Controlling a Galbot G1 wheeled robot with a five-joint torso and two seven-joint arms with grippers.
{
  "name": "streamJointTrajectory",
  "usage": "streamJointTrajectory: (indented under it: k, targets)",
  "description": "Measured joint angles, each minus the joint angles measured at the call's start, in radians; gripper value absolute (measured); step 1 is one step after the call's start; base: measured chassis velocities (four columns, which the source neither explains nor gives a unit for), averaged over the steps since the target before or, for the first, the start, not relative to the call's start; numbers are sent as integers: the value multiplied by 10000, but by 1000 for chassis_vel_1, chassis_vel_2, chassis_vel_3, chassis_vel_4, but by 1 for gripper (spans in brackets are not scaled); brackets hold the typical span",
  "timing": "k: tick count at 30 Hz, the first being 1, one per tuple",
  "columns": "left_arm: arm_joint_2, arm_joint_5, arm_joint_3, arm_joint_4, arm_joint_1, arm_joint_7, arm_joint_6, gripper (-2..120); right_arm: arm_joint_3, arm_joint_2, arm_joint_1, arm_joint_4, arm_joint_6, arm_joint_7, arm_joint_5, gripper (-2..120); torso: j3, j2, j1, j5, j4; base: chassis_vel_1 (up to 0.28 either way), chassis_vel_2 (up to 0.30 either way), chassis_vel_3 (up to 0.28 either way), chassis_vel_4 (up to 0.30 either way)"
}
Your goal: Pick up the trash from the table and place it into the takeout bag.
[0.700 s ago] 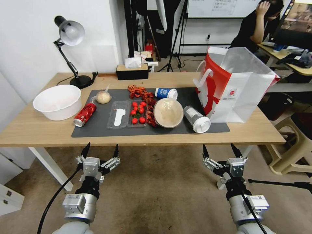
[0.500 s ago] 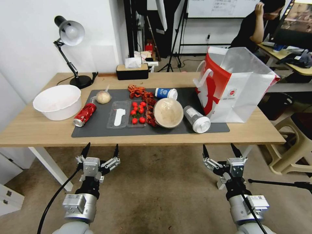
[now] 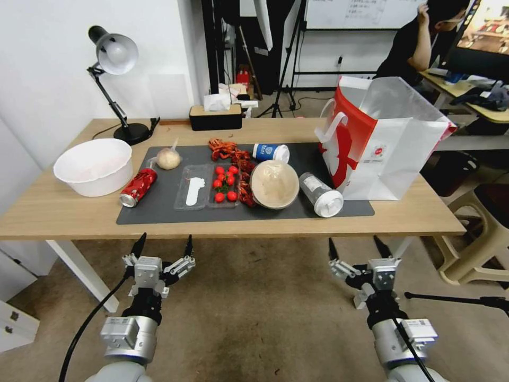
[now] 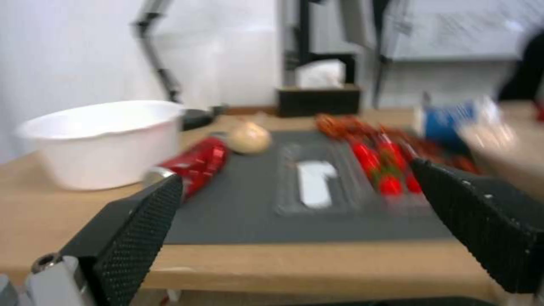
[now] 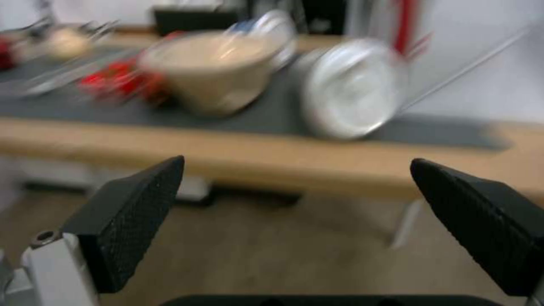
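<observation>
Both grippers below the table edge, nothing picked up yet.

The right gripper (image 3: 354, 245), fingers spread and empty, hangs below the front edge of the table (image 3: 63, 209). The clear cup (image 3: 321, 194) lies ahead of it on the grey mat (image 3: 159, 212), on its side, white lid toward the robot, just beside the takeout bag (image 3: 387, 143). The left gripper (image 3: 163, 244), also spread, hangs nearer the crushed can (image 3: 138, 187); judged, the right arm is better placed for the cup.

Before you: a stained brown floor (image 3: 254, 297), a plain white wall (image 3: 47, 63) and a beige plastic stool (image 3: 480, 239) at right.
</observation>
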Motion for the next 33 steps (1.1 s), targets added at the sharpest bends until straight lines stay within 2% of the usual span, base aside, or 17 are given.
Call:
streamJointTrajectory:
  k: [1, 3, 7, 33]
  targets:
    - [0, 0, 0, 0, 0, 0, 0, 100, 0, 0, 0, 0, 0, 0, 0, 100, 0, 0, 0, 0, 0, 0, 0, 0, 0]
    - [-92, -818, 7, -590, 204, -703, 91, 100, -1, -3, 4, 72, 61, -205, 89, 100, -1, 0, -1, -1, 2, 0, 0, 0, 0]
    - [-172, -1028, 93, -598, 372, -636, -280, 100, 81, -3, 29, 119, 91, -222, 123, 100, -1, 0, -1, -5, 1, 0, 0, 0, 0]
    - [-280, -644, 426, -244, 557, -370, -552, 100, 239, -150, 135, -6, 253, -124, 150, 100, -1, 0, -3, -6, 0, 0, 0, 0, 0]
